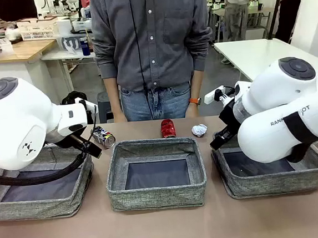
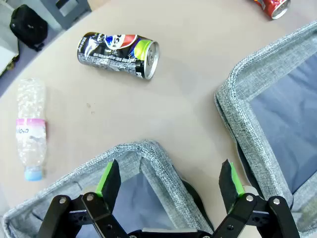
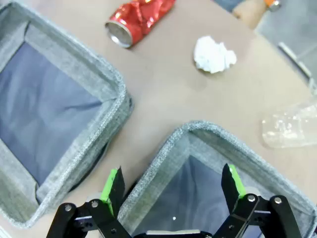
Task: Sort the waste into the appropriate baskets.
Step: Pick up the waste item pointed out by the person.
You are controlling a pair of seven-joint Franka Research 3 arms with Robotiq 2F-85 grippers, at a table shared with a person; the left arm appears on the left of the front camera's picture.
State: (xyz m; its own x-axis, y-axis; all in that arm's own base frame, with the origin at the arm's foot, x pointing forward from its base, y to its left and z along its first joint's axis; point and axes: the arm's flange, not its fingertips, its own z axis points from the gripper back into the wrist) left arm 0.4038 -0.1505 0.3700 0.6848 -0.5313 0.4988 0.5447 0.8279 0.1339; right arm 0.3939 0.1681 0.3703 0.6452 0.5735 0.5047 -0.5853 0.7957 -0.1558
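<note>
Three grey woven baskets stand in a row: left (image 1: 22,206), middle (image 1: 157,194), right (image 1: 276,185). Behind them on the table lie a dark printed can (image 1: 103,137) (image 2: 119,54), a crushed red can (image 1: 167,128) (image 3: 140,19) and a white paper ball (image 1: 199,130) (image 3: 214,53). A clear bottle with a pink label (image 2: 31,130) lies beyond the left basket's corner. Another clear bottle (image 3: 292,126) lies beside the right basket. My left gripper (image 2: 169,181) hangs open over the left basket's corner (image 2: 143,148). My right gripper (image 3: 173,186) hangs open over the right basket's rim (image 3: 198,129). Both hold nothing.
A person in a grey shirt (image 1: 151,30) stands at the table's far edge, hands down. A black bag (image 2: 29,25) sits on the floor past the table edge. Bare tabletop (image 1: 168,229) runs in front of the baskets.
</note>
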